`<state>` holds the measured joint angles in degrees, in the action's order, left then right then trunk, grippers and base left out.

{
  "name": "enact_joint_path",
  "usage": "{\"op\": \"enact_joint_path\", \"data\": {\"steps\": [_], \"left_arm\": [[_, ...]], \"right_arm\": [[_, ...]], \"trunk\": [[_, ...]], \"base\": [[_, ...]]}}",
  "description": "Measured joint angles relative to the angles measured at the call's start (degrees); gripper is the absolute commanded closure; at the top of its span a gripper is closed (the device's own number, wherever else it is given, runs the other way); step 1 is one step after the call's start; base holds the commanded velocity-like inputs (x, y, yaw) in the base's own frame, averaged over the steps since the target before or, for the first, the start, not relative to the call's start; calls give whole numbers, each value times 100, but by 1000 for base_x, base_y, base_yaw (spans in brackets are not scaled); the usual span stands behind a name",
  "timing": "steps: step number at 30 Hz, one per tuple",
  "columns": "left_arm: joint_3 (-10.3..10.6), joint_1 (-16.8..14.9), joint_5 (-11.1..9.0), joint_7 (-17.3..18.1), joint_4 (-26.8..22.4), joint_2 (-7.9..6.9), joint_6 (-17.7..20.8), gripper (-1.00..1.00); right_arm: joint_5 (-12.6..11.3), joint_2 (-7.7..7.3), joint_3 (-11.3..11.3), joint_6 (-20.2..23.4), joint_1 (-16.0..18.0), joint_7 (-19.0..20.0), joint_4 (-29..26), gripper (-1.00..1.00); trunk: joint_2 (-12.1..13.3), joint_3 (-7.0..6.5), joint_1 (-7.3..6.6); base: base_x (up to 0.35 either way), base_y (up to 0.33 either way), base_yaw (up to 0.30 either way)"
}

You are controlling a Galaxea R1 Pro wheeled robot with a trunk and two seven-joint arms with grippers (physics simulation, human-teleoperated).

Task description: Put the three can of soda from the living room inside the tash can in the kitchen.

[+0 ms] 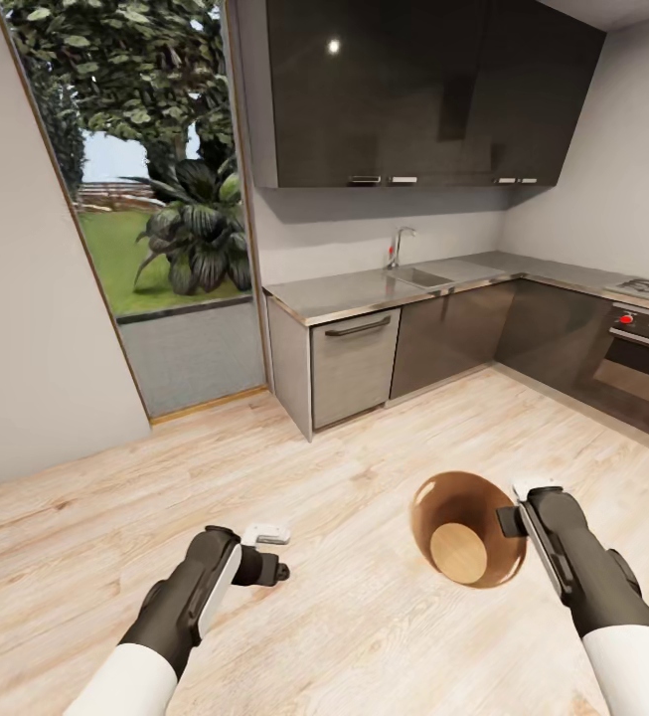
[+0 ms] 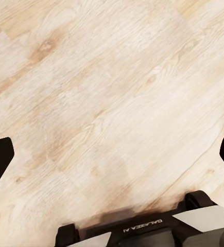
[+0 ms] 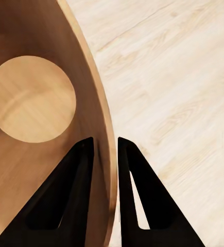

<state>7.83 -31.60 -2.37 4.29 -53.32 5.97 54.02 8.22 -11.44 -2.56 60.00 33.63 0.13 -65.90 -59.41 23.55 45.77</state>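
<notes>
The tash can, a round bin with a smooth orange-brown inside, stands on the kitchen's wood floor in front of me to the right. Its light round bottom shows bare. My right gripper is at its right rim. In the right wrist view the right gripper is shut on the bin's wall, one finger inside and one outside. My left gripper hangs open over bare floor to the left, its fingers spread wide in the left wrist view. The cans of soda are out of view.
Grey kitchen cabinets with a steel counter and sink run along the far wall, and an oven stands at the right. A tall window onto a garden is at the back left. Open wood floor surrounds the bin.
</notes>
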Motion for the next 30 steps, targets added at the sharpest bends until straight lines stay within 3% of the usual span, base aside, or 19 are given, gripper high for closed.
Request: {"op": "enact_joint_path", "data": {"steps": [4, 9, 11, 13, 18, 19, 22, 27, 30], "left_arm": [[-45, -3, 1, -5, 3, -11, 6, -100], [-307, 1, 10, 8, 8, -16, 34, -100], [-343, 3, 8, 15, 3, -18, 45, -100], [-378, 2, 5, 29, -1, -22, 52, -100], [-403, 3, -2, 42, 4, -19, 36, -100], [-407, 5, -3, 43, 4, -20, 31, -100], [-413, 10, -7, 44, 0, -23, 20, -100], [-422, 12, -1, 40, 8, -22, 14, -100], [-423, 13, 7, 32, 14, -19, 14, -100]], "right_arm": [[87, -108, -8, 0, -41, 16, 0, 100], [-133, -253, -24, -1, -65, 87, 0, 100], [-28, -310, -82, 0, -76, 157, 0, 100], [124, -366, -245, -2, -86, 418, 0, 100], [-129, -456, -521, 0, -96, 1146, -1, 100], [-85, -486, -562, 0, -98, 1314, 0, 100], [98, -531, -619, -13, -99, 1538, -1, 100], [-51, -719, -686, -2, -102, 1717, 2, 100], [158, -832, -713, -23, -104, 1746, 8, 100]], "trunk": [[0, 0, 0], [0, 0, 0], [0, 0, 0], [0, 0, 0], [0, 0, 0], [0, 0, 0], [0, 0, 0], [0, -1, 0], [0, 0, 0]], "base": [[0, 0, 0], [0, 0, 0], [0, 0, 0], [0, 0, 0], [0, 0, 0], [0, 0, 0], [0, 0, 0], [0, 0, 0], [0, 8, 0]]}}
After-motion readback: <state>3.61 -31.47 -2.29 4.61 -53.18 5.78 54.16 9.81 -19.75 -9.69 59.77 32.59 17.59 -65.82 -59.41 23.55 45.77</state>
